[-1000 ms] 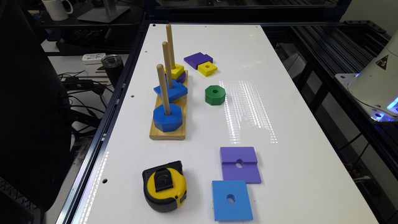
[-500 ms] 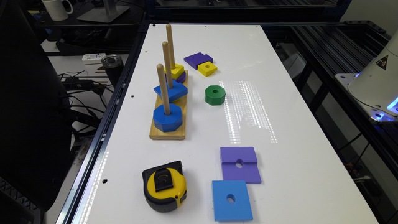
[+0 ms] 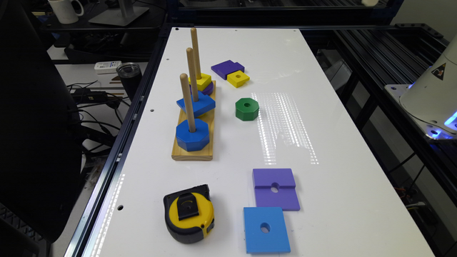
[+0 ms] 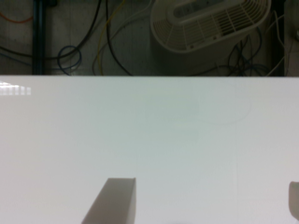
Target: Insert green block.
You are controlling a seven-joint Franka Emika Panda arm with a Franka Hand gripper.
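Green block (image 3: 247, 109) lies flat on the white table (image 3: 321, 107), hole up, just right of the wooden peg stand (image 3: 192, 151) in the exterior view, untouched. Blue octagon (image 3: 192, 134) already sits on the nearest peg (image 3: 187, 101), so green likely stacks there. Wrist view: gripper (image 4: 205, 205) fingers spread wide, holding nothing, over bare table

Robotics lab: white table (image 3: 321, 107) in black aluminium framing (image 3: 389, 60), trailing cables (image 3: 89, 117).
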